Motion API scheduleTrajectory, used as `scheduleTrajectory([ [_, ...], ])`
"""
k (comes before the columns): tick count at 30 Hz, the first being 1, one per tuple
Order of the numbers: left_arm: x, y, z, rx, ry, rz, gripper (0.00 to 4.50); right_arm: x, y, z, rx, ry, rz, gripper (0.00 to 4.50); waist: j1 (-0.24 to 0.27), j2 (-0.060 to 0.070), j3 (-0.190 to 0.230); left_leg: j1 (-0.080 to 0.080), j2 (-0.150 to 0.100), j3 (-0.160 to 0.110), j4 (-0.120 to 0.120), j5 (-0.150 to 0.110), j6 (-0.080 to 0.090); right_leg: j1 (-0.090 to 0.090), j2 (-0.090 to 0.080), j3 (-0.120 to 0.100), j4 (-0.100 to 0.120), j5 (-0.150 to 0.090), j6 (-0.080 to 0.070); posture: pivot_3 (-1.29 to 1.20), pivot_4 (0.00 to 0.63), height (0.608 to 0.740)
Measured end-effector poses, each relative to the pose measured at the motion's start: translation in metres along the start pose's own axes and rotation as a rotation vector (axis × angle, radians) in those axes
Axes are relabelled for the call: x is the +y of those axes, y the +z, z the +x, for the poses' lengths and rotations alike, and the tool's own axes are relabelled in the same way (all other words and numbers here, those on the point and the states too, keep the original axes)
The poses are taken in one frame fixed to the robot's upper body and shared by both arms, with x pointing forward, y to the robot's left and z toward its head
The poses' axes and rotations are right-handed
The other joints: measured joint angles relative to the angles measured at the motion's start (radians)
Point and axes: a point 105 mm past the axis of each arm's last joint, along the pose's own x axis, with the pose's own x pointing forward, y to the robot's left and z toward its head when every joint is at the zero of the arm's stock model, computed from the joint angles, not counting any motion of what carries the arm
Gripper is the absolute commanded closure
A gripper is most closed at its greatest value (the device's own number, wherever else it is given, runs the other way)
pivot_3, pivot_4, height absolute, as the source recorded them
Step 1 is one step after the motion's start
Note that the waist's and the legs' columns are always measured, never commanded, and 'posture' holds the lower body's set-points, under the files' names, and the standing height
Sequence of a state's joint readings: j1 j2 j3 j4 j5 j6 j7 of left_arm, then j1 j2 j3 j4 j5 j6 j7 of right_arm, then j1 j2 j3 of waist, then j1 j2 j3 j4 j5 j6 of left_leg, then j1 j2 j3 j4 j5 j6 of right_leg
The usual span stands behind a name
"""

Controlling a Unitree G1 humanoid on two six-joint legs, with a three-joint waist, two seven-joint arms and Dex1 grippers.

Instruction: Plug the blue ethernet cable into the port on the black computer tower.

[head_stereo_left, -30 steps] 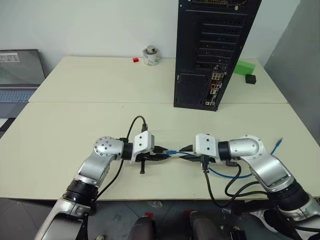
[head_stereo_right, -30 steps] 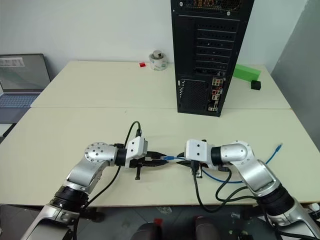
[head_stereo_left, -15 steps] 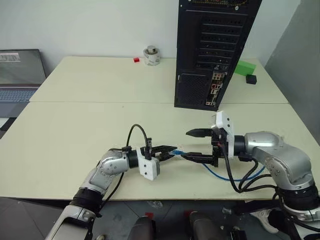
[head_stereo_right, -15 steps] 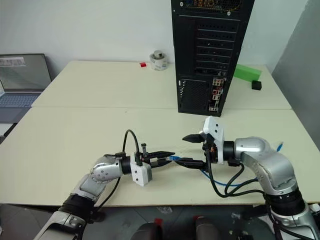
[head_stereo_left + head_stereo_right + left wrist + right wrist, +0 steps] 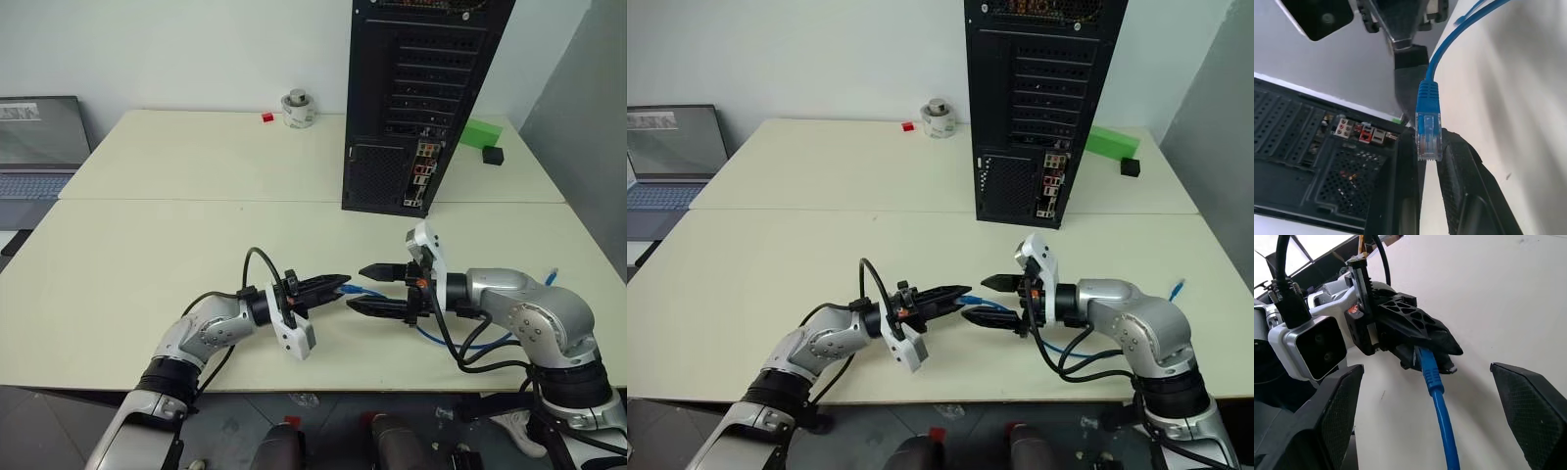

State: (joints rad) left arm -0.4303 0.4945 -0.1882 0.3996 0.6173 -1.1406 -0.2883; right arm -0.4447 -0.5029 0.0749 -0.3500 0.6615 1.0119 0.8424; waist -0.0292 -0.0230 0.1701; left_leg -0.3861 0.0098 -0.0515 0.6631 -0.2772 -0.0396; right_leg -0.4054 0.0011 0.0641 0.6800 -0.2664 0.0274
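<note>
Over at the far left edge sits a grey laptop [image 5: 39, 147], beside the pale surface [image 5: 147, 245]. Moving in, the left end effector [image 5: 333, 285] hovers low over the near half of the surface, pointing across toward its partner, fingers clenched on the plug [image 5: 1428, 132] of the blue ethernet cable [image 5: 377, 292]. The left wrist view shows it plainly: the clear-tipped blue plug is pinched between the two black fingers [image 5: 1469, 196], and the cord runs away from it along the surface. Just across the gap, the right end effector [image 5: 370, 289] faces the left one, released, its two fingers spread wide, one above the cable and one below, touching neither plug nor cord as far as the head views show. The cable passes between those spread fingers, loops under the right arm and ends with its other tip [image 5: 550, 277] lying near the right edge. Further back, the black computer tower [image 5: 421, 98] stands upright on the far half of the surface, rear face toward us, the strip of coloured connectors [image 5: 422, 176] low on its right side; the port itself is too small to pick out. Left of the tower sits a small roll of tape [image 5: 297, 108] with a red bit [image 5: 265, 117] beside it; right of it lie a green block [image 5: 478, 132] and a small black cube [image 5: 491, 155].
</note>
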Motion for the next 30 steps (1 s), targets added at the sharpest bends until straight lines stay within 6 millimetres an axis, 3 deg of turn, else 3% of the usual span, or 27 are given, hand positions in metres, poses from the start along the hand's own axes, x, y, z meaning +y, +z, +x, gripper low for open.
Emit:
scheduleTrajectory([
  [4,0.0017,-0.0017,-0.0014,0.006,0.003,0.016,4.23,-0.0011,-0.0004,0.0012,-0.005,-0.006,0.013,0.53,0.000,0.000,0.000,0.000,0.000,0.000,0.000,0.000,0.000,0.000,0.000,0.000,0.000,0.000,0.000,0.00,0.150,0.740],
  [21,0.0018,-0.0040,-0.0013,0.017,0.009,0.032,4.23,-0.0037,0.0023,0.0085,-0.031,-0.005,0.046,4.25,-0.001,0.000,0.000,0.000,0.000,0.000,0.000,0.000,0.000,0.000,0.000,-0.001,0.000,0.000,0.000,0.00,0.150,0.740],
  [23,0.0022,-0.0047,-0.0016,0.021,0.014,0.034,4.23,-0.0034,0.0032,0.0089,-0.030,-0.003,0.043,4.49,0.000,0.000,0.000,0.000,0.000,0.000,0.000,0.000,0.000,0.000,0.000,-0.001,0.000,0.000,0.000,0.00,0.150,0.740],
  [30,0.0027,-0.0059,-0.0010,0.031,0.026,0.037,4.23,-0.0045,0.0049,0.0092,-0.027,-0.003,0.045,4.50,0.000,0.000,0.000,0.000,0.000,0.000,0.000,0.000,0.000,0.000,0.000,-0.001,0.000,0.000,0.000,0.00,0.150,0.740],
])
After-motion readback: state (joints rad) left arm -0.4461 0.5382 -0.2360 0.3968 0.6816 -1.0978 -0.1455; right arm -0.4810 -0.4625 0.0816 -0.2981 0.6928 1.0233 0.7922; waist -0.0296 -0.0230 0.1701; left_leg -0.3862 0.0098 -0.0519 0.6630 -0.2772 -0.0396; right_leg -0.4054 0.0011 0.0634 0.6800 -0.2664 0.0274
